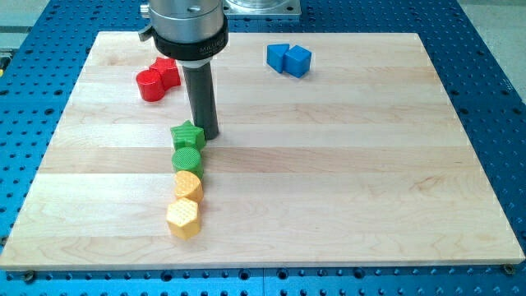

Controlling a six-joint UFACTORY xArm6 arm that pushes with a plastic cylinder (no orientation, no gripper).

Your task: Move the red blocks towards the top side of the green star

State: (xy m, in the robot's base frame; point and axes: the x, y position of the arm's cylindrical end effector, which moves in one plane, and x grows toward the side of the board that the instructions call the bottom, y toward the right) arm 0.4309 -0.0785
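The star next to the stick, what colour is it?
The star is green, touching my tip on its left. The camera view shows it.

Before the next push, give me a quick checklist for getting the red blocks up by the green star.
1. Red blocks found, together near the view's top left: ok.
2. Green star visible, heading a column with the green round block and two yellow blocks: ok.
3. My tip behind the red blocks for pushing: not ok, it sits at the star's right edge.
4. Tip clear of the star: cannot tell, it looks like contact.
5. Board above the star free: ok.
6. Blue blocks out of the path: ok.
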